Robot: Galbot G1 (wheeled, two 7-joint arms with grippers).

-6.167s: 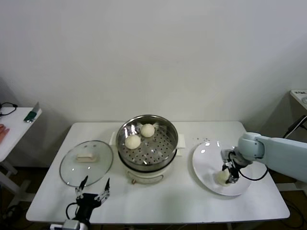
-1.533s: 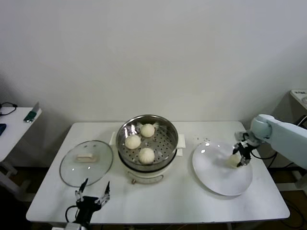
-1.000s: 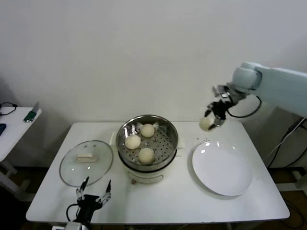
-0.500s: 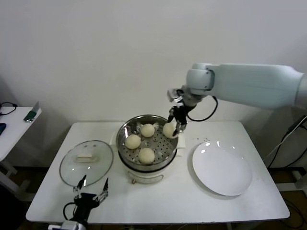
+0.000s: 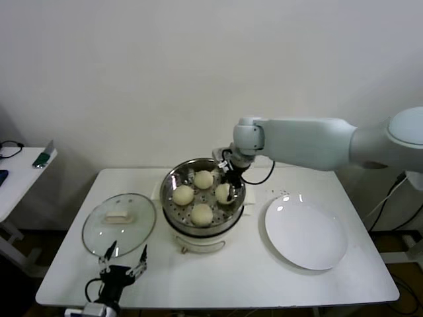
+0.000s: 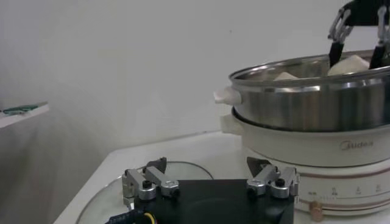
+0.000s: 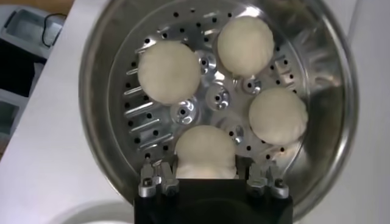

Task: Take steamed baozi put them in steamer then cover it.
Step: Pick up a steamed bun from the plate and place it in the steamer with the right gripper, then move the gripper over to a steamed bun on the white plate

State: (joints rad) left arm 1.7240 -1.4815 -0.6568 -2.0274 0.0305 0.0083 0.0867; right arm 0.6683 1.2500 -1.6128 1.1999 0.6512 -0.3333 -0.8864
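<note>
The steel steamer (image 5: 173,181) stands mid-table on its cream base. Three baozi (image 5: 203,179) (image 5: 183,195) (image 5: 201,214) lie on its perforated tray (image 7: 216,97). My right gripper (image 5: 228,185) reaches down into the pot from the right and is shut on a fourth baozi (image 5: 224,193), which sits low on the tray's right side. In the right wrist view this baozi (image 7: 205,152) fills the space between the fingers (image 7: 152,179). My left gripper (image 5: 122,264) is open and idle near the table's front edge, below the glass lid (image 5: 119,224).
A flat white plate (image 5: 306,232) lies bare to the right of the steamer. The glass lid with its cream handle lies flat on the table to the left. A small side table (image 5: 20,175) stands at the far left.
My right gripper carried the last baozi from the plate up, leftward over the steamer, and has now lowered it onto the tray. The plate is bare. The left arm barely moved.
</note>
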